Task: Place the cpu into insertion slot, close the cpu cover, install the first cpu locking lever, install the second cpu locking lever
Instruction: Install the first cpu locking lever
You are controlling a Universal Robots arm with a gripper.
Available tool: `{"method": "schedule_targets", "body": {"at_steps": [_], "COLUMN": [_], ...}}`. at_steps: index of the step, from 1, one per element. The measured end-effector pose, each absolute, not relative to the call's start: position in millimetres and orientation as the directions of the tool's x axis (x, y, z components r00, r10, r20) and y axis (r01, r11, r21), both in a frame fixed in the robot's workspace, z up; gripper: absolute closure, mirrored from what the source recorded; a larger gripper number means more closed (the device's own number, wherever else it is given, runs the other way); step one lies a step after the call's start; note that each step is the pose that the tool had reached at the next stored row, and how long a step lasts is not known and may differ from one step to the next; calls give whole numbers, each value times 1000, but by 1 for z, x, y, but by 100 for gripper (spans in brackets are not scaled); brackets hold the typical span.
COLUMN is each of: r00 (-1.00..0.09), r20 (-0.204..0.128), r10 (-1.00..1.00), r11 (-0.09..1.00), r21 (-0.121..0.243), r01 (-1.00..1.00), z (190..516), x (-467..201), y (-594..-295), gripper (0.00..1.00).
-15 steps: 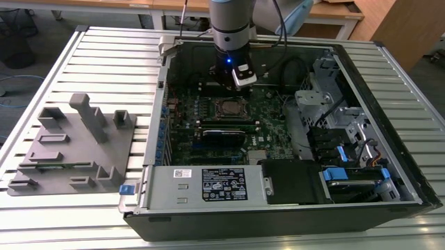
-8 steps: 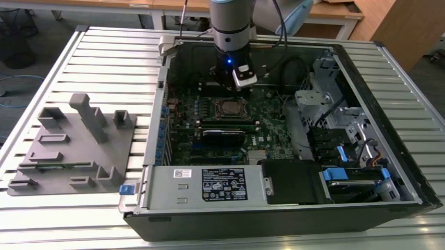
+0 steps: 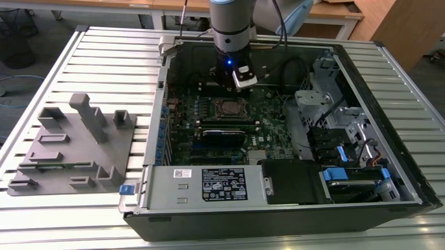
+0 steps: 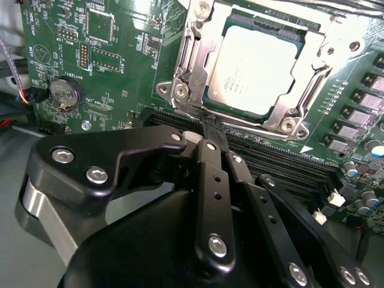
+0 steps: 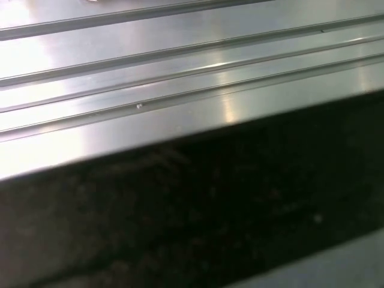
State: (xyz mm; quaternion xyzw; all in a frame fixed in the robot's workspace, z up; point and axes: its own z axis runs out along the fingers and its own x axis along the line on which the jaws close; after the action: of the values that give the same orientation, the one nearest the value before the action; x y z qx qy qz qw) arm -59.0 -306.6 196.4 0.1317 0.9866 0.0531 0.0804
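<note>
Open black tower computer case (image 3: 278, 219) lies on its side on a ribbed silver metal table (image 3: 104, 52). A grey plastic fixture block (image 3: 70, 146) stands beside it, toward the exterior view's left.

The arm comes down into the case at its far end. The black linkage-armed gripper (image 4: 208, 123) sits low over the green circuit board (image 4: 120, 72). Its tips are right at the edge of the square, metal-rimmed insertion slot (image 3: 230, 108), on the side facing the long black memory slots (image 4: 270, 157). The jaws are drawn fully together with no gap between them (whether something thin is pinched there, I cannot tell).

The cpu (image 4: 255, 66), a flat square chip with a pale silvery top, lies seated in the slot. The cpu cover (image 4: 185, 66), a thin silver frame plate, lies flat around it, and the chip shows through the cutout.

A round silver coin battery (image 4: 65, 91) sits off to one side on the board. The first wrist view has the table's ribs (image 5: 180, 60) above a dark band.
</note>
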Motion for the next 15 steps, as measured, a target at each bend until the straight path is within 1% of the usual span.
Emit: {"method": "schedule_targets", "body": {"at_steps": [15], "r00": [-952], "r20": [-145], "r10": [268], "r11": [960], "r21": [126], "r01": [251], "z": [195], "x": [-58], "y": [-307], "gripper": [89]}}
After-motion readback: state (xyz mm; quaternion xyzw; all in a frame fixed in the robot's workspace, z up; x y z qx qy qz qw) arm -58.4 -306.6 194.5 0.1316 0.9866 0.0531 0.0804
